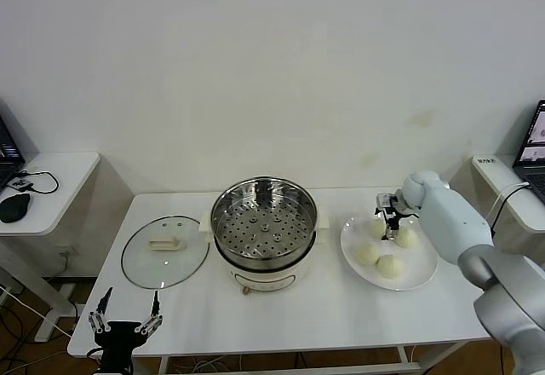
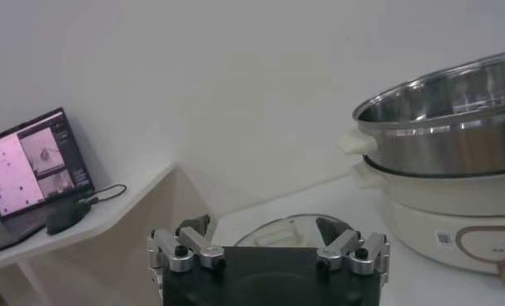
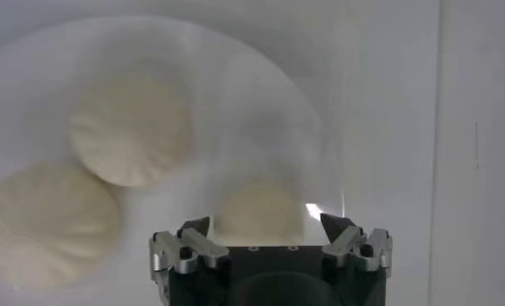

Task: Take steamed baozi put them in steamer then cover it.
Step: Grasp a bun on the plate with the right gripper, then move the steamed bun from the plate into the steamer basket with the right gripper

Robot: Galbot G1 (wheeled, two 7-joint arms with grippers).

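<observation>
No text can be read anywhere. The steamer (image 2: 452,158) base carries a small label (image 2: 443,238), too small to make out; the laptop screen (image 2: 32,162) is illegible.

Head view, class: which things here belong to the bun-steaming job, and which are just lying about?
Job: baozi on the plate, steamer, glass lid, right hand over the buns.
Lying about: mouse, laptop, side tables.

Even bright light, blurred right-wrist close-up
</observation>
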